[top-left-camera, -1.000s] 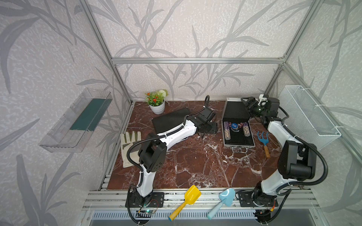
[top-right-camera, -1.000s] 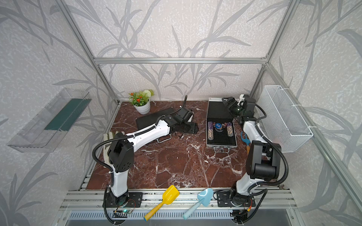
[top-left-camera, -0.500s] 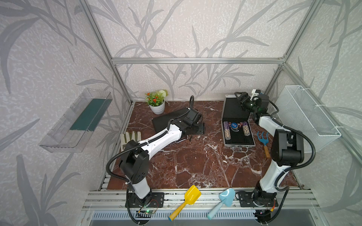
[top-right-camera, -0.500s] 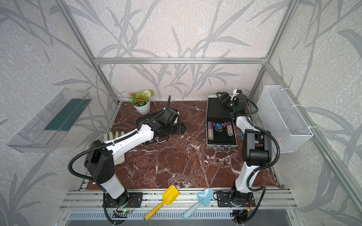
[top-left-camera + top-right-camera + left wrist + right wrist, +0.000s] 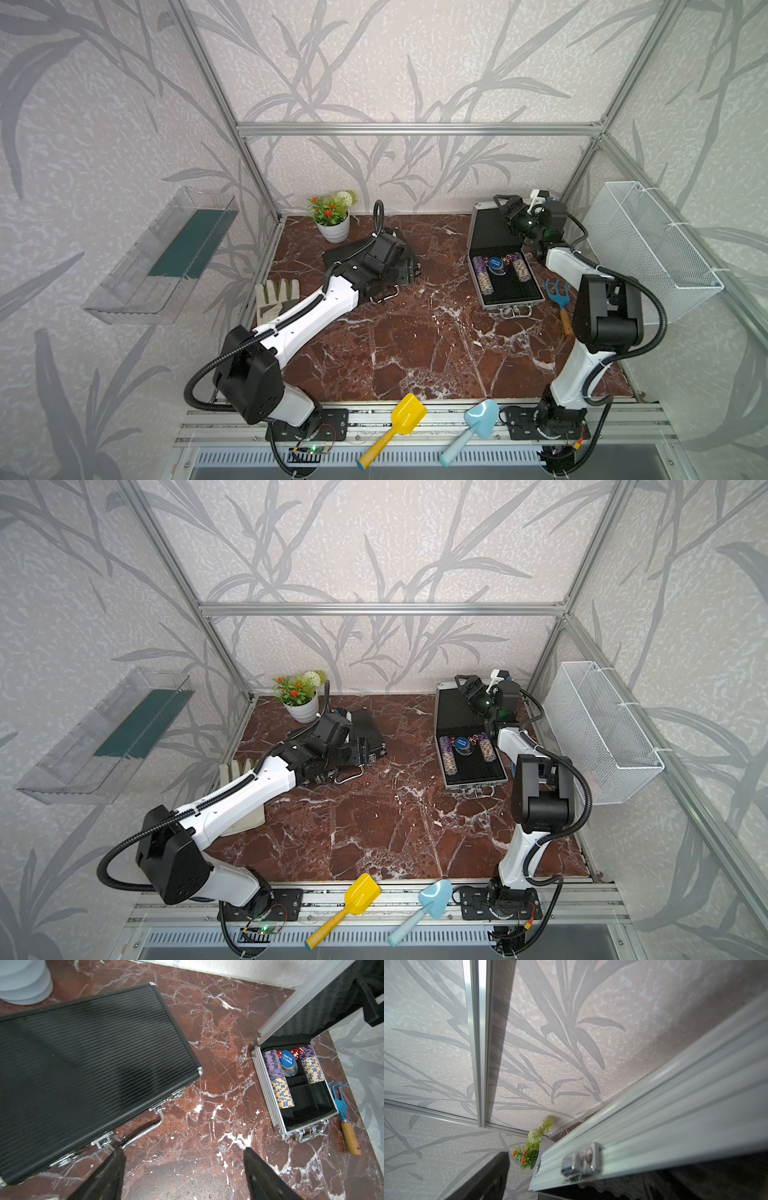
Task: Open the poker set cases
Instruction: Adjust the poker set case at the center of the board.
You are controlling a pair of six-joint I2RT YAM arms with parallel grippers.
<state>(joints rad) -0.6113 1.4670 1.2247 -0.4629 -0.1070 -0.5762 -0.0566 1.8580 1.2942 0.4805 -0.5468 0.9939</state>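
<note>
Silver case point(image 5: 486, 232) open, L gripper point(image 5: 184, 1150), jaws wide & empty, is hovering at latches point(image 5: 176, 1094) of shut black case point(image 5: 93, 1053), prob. next to flip; R gripper point(image 5: 508, 204) gaping empty.

Black ribbed case point(image 5: 83, 1053) lies shut, flat (handle frontward) near the worktop's point(image 5: 415, 353) back-left corner; silver case point(image 5: 267, 1093), lid raised, near back-right.

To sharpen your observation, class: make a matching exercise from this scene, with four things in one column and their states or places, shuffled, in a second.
1. black case
2. silver case
3. hand rake
4. potted plant

A. lying flat beside the silver case
B. lid raised, chips showing
C. standing upright
D. lid shut

Pairs: 1-D, 2-B, 3-A, 4-C
</note>
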